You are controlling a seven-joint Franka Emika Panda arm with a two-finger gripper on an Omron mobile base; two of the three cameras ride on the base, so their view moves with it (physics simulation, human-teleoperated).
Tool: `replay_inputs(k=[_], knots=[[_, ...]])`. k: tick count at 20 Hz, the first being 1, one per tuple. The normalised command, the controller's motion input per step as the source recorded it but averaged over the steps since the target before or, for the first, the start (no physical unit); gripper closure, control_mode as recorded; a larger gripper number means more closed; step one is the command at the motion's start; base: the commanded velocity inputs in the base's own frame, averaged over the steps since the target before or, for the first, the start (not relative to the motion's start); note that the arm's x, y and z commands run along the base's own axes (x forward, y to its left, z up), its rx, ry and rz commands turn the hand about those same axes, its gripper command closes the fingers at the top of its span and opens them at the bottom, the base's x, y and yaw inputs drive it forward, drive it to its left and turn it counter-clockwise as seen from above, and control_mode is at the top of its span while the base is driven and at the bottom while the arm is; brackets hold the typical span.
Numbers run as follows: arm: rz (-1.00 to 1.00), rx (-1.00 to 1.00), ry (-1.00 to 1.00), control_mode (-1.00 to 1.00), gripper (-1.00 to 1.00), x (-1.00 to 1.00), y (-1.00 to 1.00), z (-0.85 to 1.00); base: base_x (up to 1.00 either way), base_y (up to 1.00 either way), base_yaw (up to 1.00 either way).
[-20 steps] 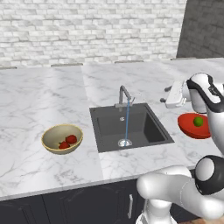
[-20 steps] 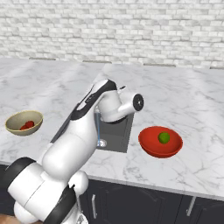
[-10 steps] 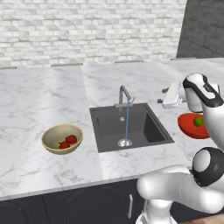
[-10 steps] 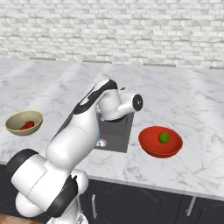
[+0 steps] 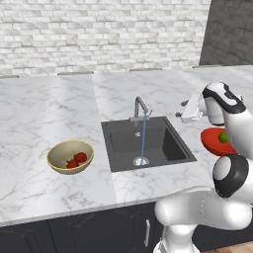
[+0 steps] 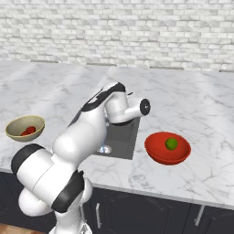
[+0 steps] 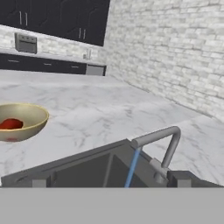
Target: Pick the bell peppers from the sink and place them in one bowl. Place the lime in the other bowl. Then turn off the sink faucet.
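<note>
Peppers [image 5: 76,159] and lime [image 6: 171,144] bowled; wide-open claw [image 5: 187,109] faces the running faucet [image 5: 141,108], whose lever needs pushing next.

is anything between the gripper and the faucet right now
Nothing visible. The open gripper hangs over the counter just right of the sink, and only clear air separates it from the faucet, whose water is running.

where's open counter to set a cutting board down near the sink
Bare marble lies between the tan bowl and the sink, and behind the faucet up to the brick wall. Right of the sink is crowded: the red bowl with the lime, and the arm above.
</note>
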Motion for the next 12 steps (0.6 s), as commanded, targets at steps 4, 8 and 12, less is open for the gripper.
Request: replay_inputs(k=[4,8,12], knots=[[0.0,0.0,0.0,-1.0,-1.0,0.17,-0.2,-0.17,0.0,0.0,0.0],[0.0,0.0,0.0,-1.0,-1.0,0.18,-0.06,-0.08,0.0,0.0,0.0],[0.0,0.0,0.0,-1.0,-1.0,0.19,0.0,-0.08,0.0,0.0,0.0]])
